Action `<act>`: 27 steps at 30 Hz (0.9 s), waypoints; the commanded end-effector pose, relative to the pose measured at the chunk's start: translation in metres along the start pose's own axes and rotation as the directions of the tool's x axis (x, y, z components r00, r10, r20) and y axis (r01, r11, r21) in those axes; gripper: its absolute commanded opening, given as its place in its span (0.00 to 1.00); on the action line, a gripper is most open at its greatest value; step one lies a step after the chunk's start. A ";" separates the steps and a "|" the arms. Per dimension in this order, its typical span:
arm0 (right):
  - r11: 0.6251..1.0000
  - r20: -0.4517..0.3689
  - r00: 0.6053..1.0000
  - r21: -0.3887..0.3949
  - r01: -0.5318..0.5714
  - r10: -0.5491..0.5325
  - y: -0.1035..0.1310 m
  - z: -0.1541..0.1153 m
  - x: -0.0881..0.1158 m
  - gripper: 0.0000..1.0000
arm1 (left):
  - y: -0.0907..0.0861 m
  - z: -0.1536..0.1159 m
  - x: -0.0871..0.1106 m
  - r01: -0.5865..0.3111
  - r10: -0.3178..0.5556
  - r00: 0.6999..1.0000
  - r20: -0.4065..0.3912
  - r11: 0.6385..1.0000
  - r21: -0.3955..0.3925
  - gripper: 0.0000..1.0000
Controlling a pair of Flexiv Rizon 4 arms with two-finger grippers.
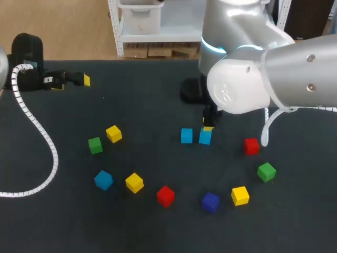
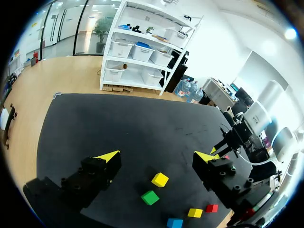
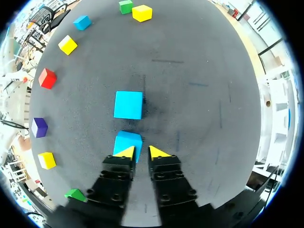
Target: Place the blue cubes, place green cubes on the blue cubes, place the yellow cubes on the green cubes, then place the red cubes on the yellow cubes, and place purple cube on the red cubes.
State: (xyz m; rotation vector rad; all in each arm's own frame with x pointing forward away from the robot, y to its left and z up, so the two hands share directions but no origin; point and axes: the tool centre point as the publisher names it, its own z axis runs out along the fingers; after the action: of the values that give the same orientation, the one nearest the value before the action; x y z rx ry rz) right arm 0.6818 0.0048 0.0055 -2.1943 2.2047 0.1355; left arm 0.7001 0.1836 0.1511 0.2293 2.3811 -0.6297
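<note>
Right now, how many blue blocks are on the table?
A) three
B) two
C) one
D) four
A: there is one blue block beside a second blue block near the middle. A third blue block sits alone toward the left.

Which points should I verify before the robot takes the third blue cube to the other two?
1. Pair set close together, nearer blue cube and farther blue cube: ok.
2. The third blue cube stands alone, uncovered: ok.
3. The left gripper is open and empty: ok.
4. The right gripper is clear of the pair: not ok, it is right at the nearer blue cube.
5. Whether the right gripper is open or shut: cannot tell.
</note>
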 end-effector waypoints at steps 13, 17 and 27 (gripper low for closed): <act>1.000 0.016 1.000 -0.004 -0.020 0.020 0.006 -0.003 0.001 1.00 | 0.001 0.000 0.001 -0.001 0.001 1.000 0.004 1.000 0.005 1.00; 1.000 0.005 1.000 -0.010 -0.009 0.009 0.009 0.002 0.001 1.00 | 0.001 0.000 0.001 -0.001 0.001 1.000 0.004 1.000 0.005 1.00; 1.000 -0.018 1.000 -0.023 -0.003 0.002 0.010 0.016 0.001 0.41 | 0.001 0.000 0.001 -0.001 0.001 1.000 0.004 1.000 0.005 1.00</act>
State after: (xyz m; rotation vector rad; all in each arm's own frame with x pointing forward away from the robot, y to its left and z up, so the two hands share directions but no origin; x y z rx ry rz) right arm 0.6690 0.0034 -0.0071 -2.2103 2.2254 0.1420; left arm 0.7001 0.1836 0.1511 0.2293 2.3811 -0.6297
